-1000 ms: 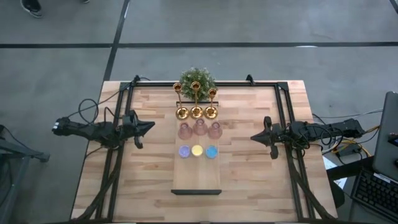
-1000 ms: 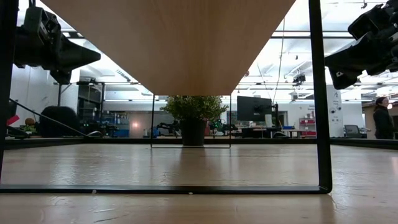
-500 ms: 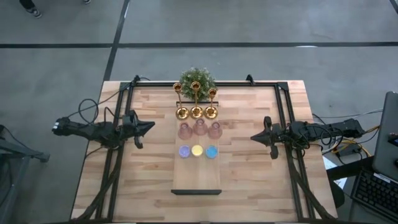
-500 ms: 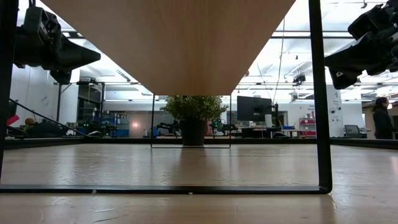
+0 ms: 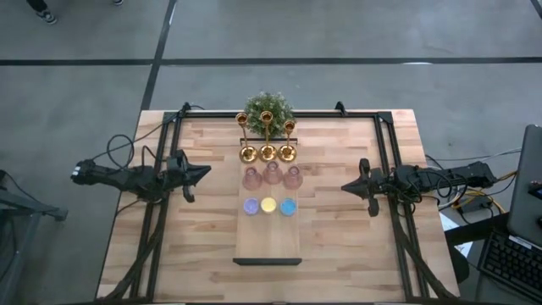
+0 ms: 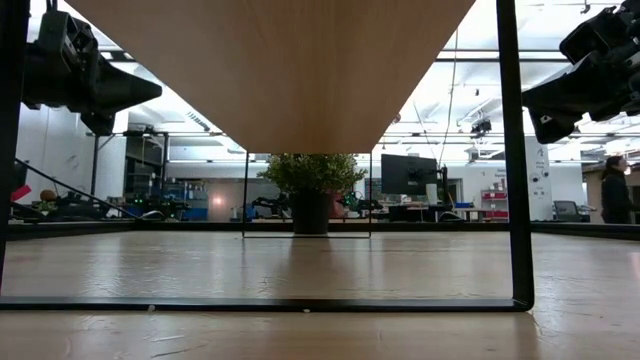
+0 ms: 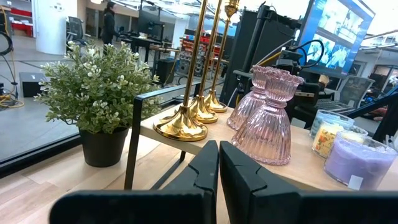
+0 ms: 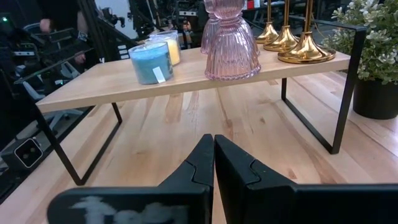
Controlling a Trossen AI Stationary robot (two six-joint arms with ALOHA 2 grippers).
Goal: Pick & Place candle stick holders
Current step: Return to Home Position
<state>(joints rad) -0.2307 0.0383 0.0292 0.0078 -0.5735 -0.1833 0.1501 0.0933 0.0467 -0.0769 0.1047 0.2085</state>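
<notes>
1. Gold candle stick holders (image 5: 268,152) at the end of the shelf (image 5: 268,241) nearest the plant (image 5: 268,108), pink glass ones (image 5: 272,176) next, purple, yellow and blue ones (image 5: 268,205) mid-shelf.
2. Left gripper (image 5: 203,172) well apart from the shelf's left side; jaws together, holding nothing.
3. Right gripper (image 5: 345,186) off the shelf's right side; jaws pressed together, empty.

Gone from the far left of the room behind the surface, seen low: a dark rounded bulk, large a second ago, slid left and sunk lower half a second ago, now out of sight, leaving only low clutter (image 6: 70,207) there. Still in view, seen from above: a shoe (image 5: 39,5) on the far-left floor.
</notes>
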